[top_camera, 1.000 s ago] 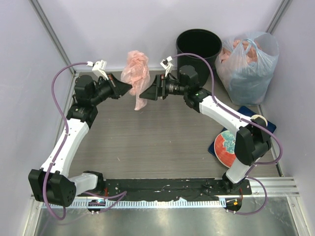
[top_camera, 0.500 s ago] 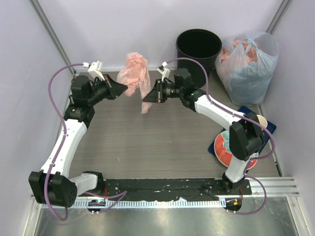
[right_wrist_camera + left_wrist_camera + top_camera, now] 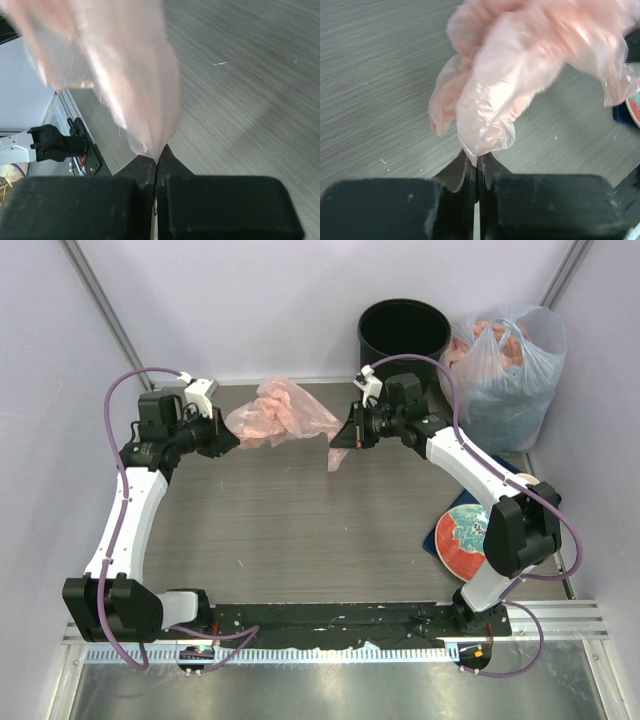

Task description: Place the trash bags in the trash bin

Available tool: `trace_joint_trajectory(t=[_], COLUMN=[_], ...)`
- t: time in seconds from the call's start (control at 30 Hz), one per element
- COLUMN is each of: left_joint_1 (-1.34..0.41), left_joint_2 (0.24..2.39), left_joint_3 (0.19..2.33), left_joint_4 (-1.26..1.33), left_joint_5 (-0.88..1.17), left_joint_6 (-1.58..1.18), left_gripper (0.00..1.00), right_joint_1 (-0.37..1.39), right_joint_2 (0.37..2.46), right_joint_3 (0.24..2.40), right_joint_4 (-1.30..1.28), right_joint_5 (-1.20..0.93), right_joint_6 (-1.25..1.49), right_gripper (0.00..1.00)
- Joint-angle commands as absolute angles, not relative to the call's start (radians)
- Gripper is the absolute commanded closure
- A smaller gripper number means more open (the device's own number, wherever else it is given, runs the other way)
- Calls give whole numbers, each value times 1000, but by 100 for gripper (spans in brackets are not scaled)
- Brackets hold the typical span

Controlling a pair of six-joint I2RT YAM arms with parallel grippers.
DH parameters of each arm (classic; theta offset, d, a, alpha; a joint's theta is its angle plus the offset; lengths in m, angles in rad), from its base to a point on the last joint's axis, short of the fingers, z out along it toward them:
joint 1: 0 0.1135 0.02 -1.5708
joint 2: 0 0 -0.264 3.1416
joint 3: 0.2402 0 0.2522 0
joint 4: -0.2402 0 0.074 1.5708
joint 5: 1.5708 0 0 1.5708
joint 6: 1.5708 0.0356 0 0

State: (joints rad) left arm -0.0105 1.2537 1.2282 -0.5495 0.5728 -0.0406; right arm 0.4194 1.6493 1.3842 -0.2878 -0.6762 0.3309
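On the left, my left gripper (image 3: 228,437) is up off the table (image 3: 300,530) and points to the right. Its two fingers are pressed tight together on one corner of the pink trash bag (image 3: 280,412). In the left wrist view I see the thin plastic pinched right at the tips. The rest of the bag puffs out ahead of them, crinkly and see-through.

The bag hangs in the air between my two grippers, spread out sideways over the far part of the table. A small flap dangles down at its right end.

My right gripper (image 3: 338,436) points to the left, facing the other one. Its fingers are squeezed together on that end of the bag. The right wrist view shows the pink plastic caught at the tips, a bit blurry.

The black trash bin (image 3: 403,335) stands at the back wall, behind the right gripper. The pink bag is outside it, to its left. Just beside the bin on the right sits a bulging clear bluish bag (image 3: 505,365) with pink and blue stuff inside. Nearer to me, a round red plate (image 3: 462,540) lies partly behind the right arm.
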Motion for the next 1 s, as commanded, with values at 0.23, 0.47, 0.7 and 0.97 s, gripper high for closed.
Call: trace_joint_trajectory(t=[0.23, 0.47, 0.7, 0.97], left_joint_1=[116, 135, 40, -169], left_joint_2=[1386, 1361, 1220, 1280], left_joint_3=[1272, 1302, 1470, 1180], left_joint_4=[-768, -690, -376, -710], left_joint_5=[566, 612, 623, 459], left_joint_6=[232, 192, 6, 222], left_gripper=[100, 100, 100, 100], right_joint_1=[336, 327, 337, 558], right_joint_2=[1620, 1632, 1681, 1679], right_joint_3=[1460, 1472, 1721, 1597], right_joint_4=[-429, -472, -385, -570], right_joint_5=[-652, -594, -620, -408], right_joint_6=[207, 155, 225, -76], right_gripper=[99, 99, 99, 99])
